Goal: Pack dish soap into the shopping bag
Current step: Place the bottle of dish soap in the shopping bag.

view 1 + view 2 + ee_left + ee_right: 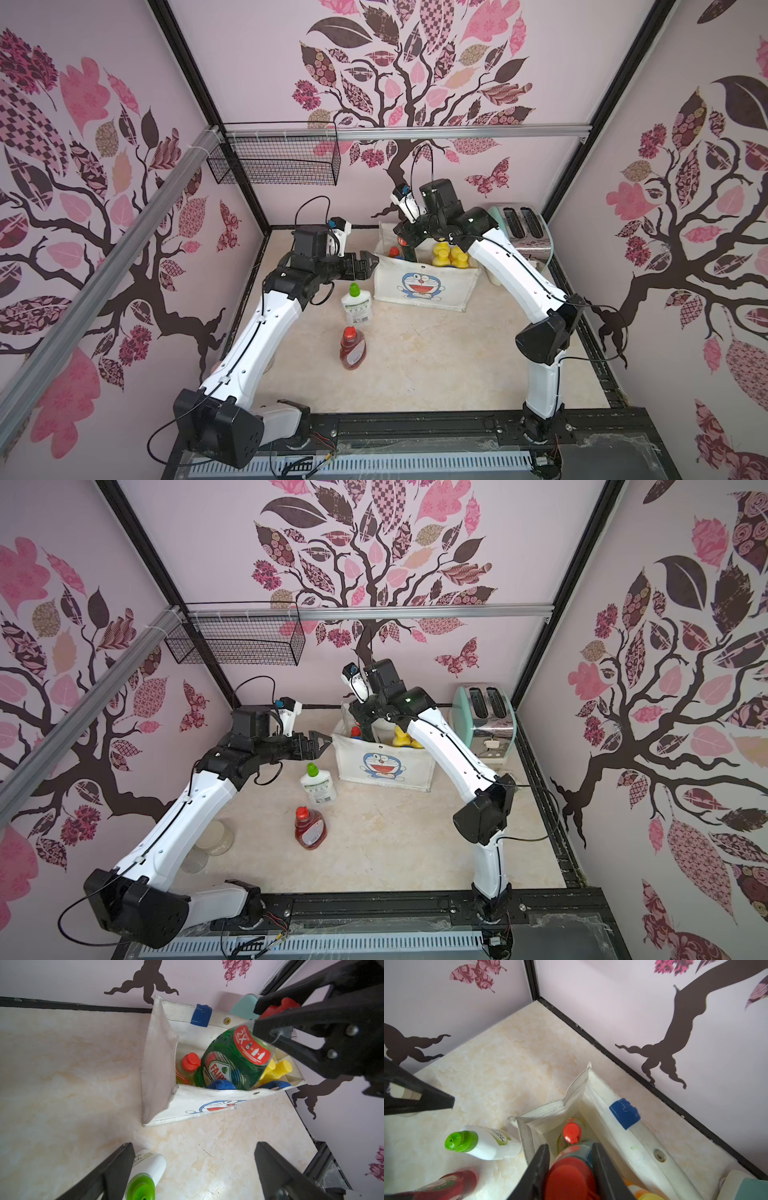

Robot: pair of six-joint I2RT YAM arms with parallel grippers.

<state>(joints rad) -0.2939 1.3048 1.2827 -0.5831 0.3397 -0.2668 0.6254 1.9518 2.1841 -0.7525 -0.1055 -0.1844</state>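
Observation:
The white shopping bag (424, 286) (384, 766) with the blue cat face stands at the back of the table. My right gripper (409, 245) (570, 1147) is shut on the neck of a dark green dish soap bottle (232, 1059) with a red cap (571, 1176). The bottle is tilted, its lower end inside the bag (158, 1076). Yellow-capped bottles (449, 253) (278, 1070) and a red-capped one (571, 1132) stand inside. My left gripper (370, 264) (194, 1145) is open beside the bag's left end, above a white green-capped bottle (356, 305) (145, 1172). A red bottle (352, 349) stands nearer the front.
A mint-green toaster (523, 228) stands at the back right, behind the right arm. A black wire basket (274, 162) hangs on the back left rail. Clear glass jars (216, 837) sit under the left arm. Walls close in three sides.

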